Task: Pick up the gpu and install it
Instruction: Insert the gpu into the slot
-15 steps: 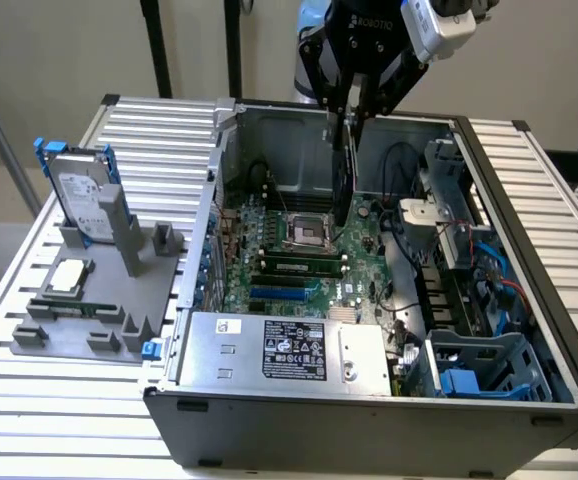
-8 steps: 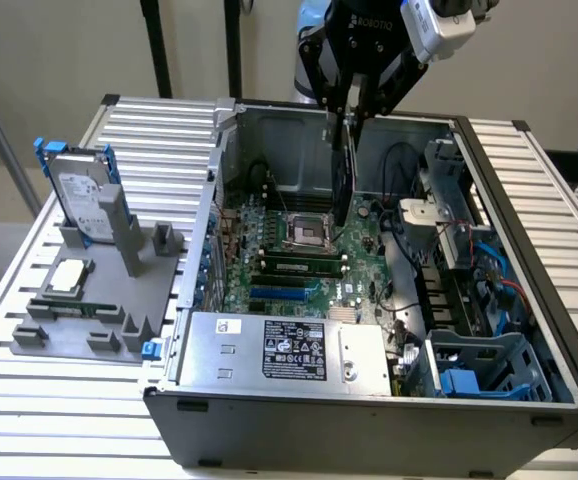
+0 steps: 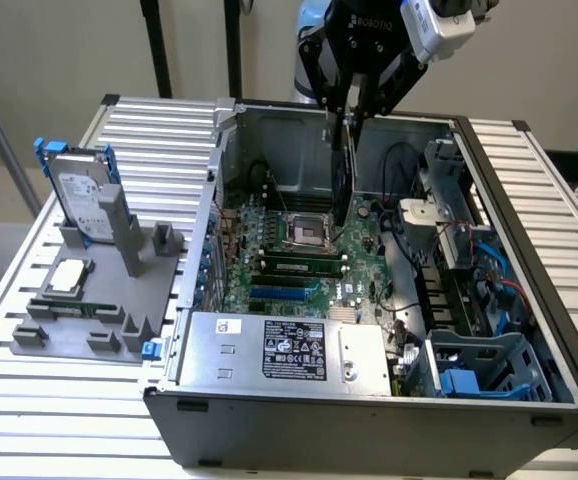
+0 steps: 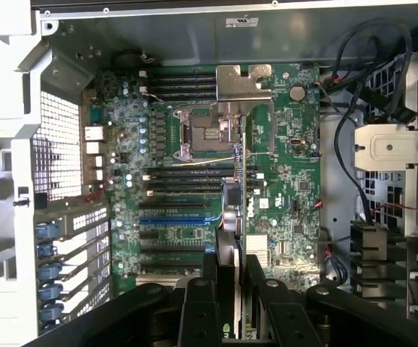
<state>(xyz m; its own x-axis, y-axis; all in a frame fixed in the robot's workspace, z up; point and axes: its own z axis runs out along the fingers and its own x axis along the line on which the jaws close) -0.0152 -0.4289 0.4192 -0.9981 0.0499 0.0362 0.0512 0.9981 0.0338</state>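
a slatted metal tabletop (image 3: 59,420) carries two things. an open computer case (image 3: 369,425) sits toward the exterior view's right. just beside it on the left, a grey parts holder (image 3: 69,335) lies flat on the slats.

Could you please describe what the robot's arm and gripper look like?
The gripper is black and blocky, with white ROBOTIQ lettering on its body and jointed finger links with round pivots. A silver-grey camera housing is mounted beside it on the wrist. The arm behind it is pale grey with a light blue joint cap.
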